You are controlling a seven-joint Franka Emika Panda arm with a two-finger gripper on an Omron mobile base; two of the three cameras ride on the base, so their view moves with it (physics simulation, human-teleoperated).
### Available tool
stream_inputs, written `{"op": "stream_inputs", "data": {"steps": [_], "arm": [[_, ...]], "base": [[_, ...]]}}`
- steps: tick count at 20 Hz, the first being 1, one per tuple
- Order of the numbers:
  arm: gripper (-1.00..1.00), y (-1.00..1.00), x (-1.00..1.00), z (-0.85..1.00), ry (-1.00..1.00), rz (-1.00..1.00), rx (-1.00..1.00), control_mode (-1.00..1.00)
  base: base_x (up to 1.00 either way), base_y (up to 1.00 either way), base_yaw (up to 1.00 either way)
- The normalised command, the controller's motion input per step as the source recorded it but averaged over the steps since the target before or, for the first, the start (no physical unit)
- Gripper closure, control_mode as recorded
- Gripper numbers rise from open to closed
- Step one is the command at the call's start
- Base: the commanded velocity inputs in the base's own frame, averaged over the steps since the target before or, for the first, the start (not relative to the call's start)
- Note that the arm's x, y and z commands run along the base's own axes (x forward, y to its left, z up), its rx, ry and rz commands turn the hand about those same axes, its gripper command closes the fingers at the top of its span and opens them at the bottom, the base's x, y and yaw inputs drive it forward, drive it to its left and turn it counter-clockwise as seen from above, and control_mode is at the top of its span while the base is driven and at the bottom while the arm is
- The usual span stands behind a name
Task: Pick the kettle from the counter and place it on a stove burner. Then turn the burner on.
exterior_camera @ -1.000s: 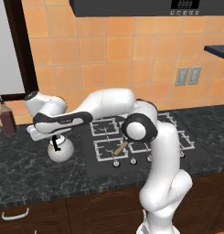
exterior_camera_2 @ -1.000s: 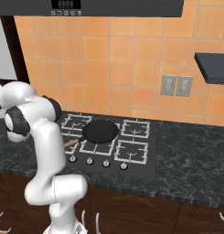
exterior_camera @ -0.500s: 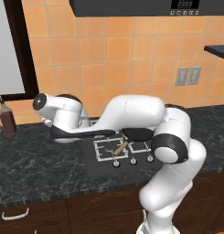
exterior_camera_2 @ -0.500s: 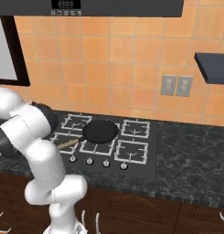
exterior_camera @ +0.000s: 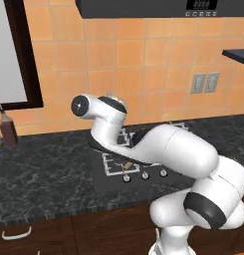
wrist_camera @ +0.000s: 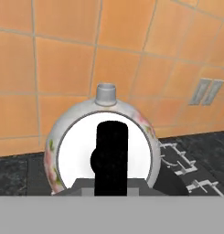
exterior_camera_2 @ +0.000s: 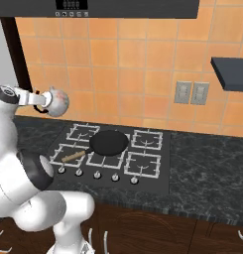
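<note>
kettle [exterior_camera_2: 56,101] held aloft, clear of counter [exterior_camera_2: 202,173] | gripper [exterior_camera_2: 41,99] clenched on black handle | left of stove burner [exterior_camera_2: 83,133], open air beneath

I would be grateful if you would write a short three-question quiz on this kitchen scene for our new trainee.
1. True or false: the kettle is resting on the counter.
2. Which item already sits on the cooktop? A) a black frying pan B) a cutting board C) a mug
3. Fill in: the pan's wooden handle points toward the ___ side of the right base view.

Key
1. False: it is held in the air by the gripper, above the counter's left end.
2. A.
3. Left.
</note>
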Motion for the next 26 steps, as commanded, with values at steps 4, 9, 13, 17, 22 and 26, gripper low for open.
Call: {"op": "stream_inputs", "data": {"steps": [4,9,13,17,22,26], "arm": [[1.0,-1.0,0.24,0.65,-0.01,-0.12,0.0,-1.0],[1.0,-1.0,0.18,0.57,0.06,-0.2,0.0,-1.0],[1.0,-1.0,0.14,0.32,0.2,-0.27,0.05,-1.0],[1.0,-1.0,0.07,0.0,0.3,-0.2,0.25,-1.0],[1.0,-1.0,0.0,0.0,0.39,-0.13,0.32,-1.0],[1.0,-1.0,0.04,-0.13,0.31,-0.07,0.35,-1.0]], "base": [[0.0,0.0,0.0],[0.0,0.0,0.0],[0.0,0.0,0.0],[0.0,0.0,0.0],[0.0,0.0,0.0],[0.0,0.0,0.0]]}}
